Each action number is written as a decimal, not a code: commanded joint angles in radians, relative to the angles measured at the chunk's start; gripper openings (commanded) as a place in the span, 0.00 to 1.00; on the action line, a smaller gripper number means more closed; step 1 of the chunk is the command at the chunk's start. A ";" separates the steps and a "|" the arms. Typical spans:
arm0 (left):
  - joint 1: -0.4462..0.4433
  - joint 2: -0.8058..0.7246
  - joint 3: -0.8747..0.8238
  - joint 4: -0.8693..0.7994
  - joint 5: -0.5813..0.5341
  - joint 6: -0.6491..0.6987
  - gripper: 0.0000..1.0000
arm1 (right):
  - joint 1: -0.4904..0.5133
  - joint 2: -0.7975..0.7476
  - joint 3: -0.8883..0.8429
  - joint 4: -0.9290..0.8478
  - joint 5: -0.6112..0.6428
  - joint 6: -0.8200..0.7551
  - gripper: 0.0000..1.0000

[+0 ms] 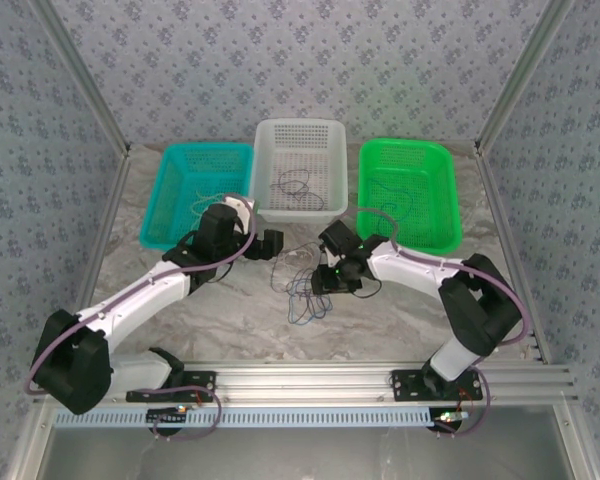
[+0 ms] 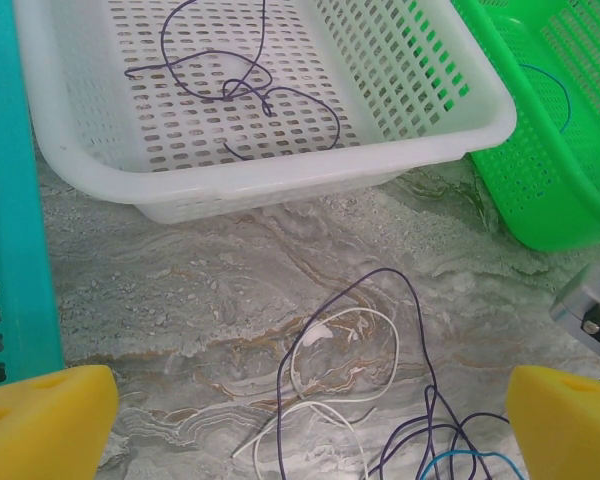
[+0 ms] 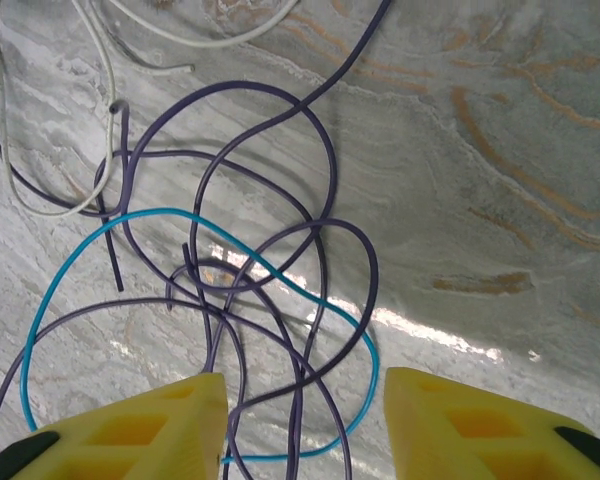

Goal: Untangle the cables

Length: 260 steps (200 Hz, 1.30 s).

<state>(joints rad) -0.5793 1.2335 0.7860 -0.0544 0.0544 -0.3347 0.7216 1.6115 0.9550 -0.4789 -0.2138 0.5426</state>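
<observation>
Left pincer (image 1: 270, 243): wide open and holding nothing. It hangs over the tabletop (image 1: 230, 320) just in front of the white basket (image 1: 300, 127). In its wrist view the yellow fingers (image 2: 45, 420) sit at the two bottom corners.
Right pincer (image 1: 325, 275): fingers parted with a clear gap and nothing clamped. It is low over the right side of the tangle. In its wrist view (image 3: 305, 420) purple loops run on the tabletop between the fingers (image 3: 130, 430).
Cables (image 1: 300, 285): a loose tangle on the tabletop between the two pincers, near the front of the white basket.
Tangle, close up: several purple cables (image 3: 320, 170) cross each other in overlapping loops. One teal-blue cable (image 3: 170, 211) curves through them. White cable (image 2: 392, 340) lies at the tangle's far side, towards the baskets.
White basket, inside: one purple cable (image 2: 230, 90), loosely looped on the floor.
Green basket (image 1: 450, 200): far right. A thin dark cable (image 1: 395, 210) lies inside, near the left wall.
Teal basket (image 1: 175, 200): far left. There seems to be a pale cable (image 1: 205, 200) in it, too thin to be sure from above.
Basket row: teal, white, green, side by side along the far edge.
</observation>
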 commanded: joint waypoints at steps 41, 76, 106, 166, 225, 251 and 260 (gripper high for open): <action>-0.008 -0.043 -0.016 0.021 -0.025 -0.003 0.99 | -0.021 0.026 -0.001 0.083 -0.036 0.040 0.19; -0.007 -0.044 -0.021 0.013 -0.027 -0.002 1.00 | -0.008 -0.117 -0.024 0.047 0.075 0.009 0.00; -0.007 -0.038 -0.026 0.024 -0.021 -0.012 1.00 | 0.014 -0.300 0.004 -0.025 0.166 -0.086 0.00; -0.094 -0.093 -0.057 0.160 0.064 0.087 0.99 | 0.051 -0.531 0.185 -0.204 0.228 -0.303 0.00; -0.184 -0.095 -0.050 0.296 0.149 0.156 0.98 | 0.097 -0.569 0.287 -0.192 0.155 -0.411 0.00; -0.209 -0.071 -0.030 0.325 0.189 0.191 0.92 | 0.106 -0.552 0.285 -0.192 0.132 -0.421 0.00; -0.212 -0.064 -0.023 0.329 0.207 0.195 0.89 | 0.106 -0.549 0.282 -0.193 0.143 -0.419 0.00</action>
<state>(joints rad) -0.7773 1.1542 0.7303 0.1986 0.1909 -0.1883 0.8192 1.0515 1.2182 -0.6502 -0.0555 0.1585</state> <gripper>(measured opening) 0.923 0.063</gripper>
